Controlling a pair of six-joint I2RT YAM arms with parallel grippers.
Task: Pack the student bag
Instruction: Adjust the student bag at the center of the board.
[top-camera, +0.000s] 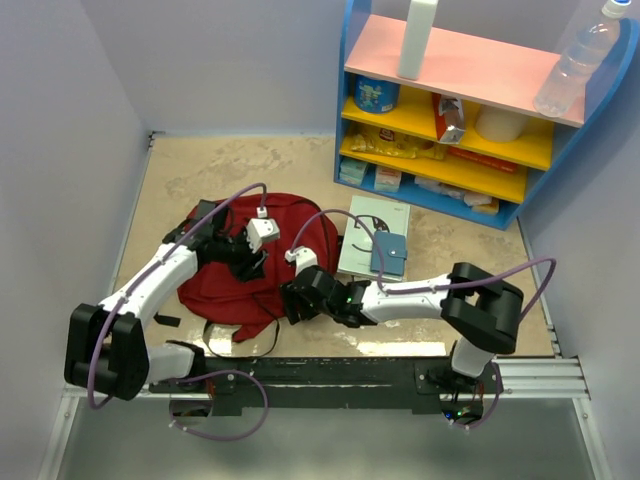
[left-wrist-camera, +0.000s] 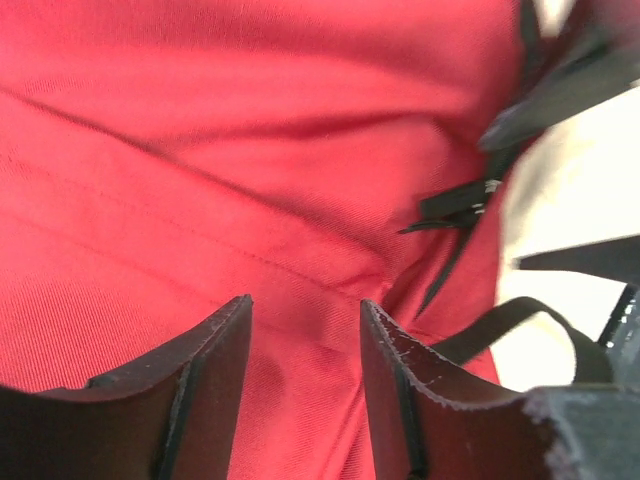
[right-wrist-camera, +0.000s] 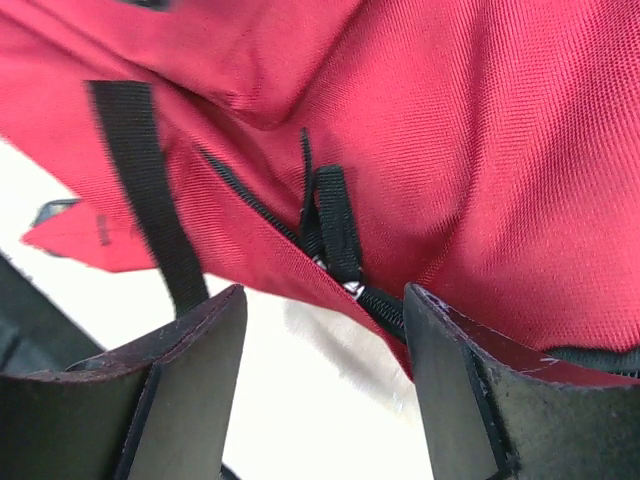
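Student bag (top-camera: 225, 290): dark red, flat on table (top-camera: 200, 165), beside books (top-camera: 372, 240) | left gripper (left-wrist-camera: 305, 305): spread over red fabric | right gripper (right-wrist-camera: 322, 292): spread, astride black zipper pull (right-wrist-camera: 335, 235) at bag's edge

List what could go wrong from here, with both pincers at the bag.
1. The right pincer is open at the zipper pull; closing may pinch red cloth instead of the thin tab.
2. The left pincer is open over the bag, so nothing seems to hold it; a zipper tug could drag it.
3. The loose black strap beside the right pincer might snag.
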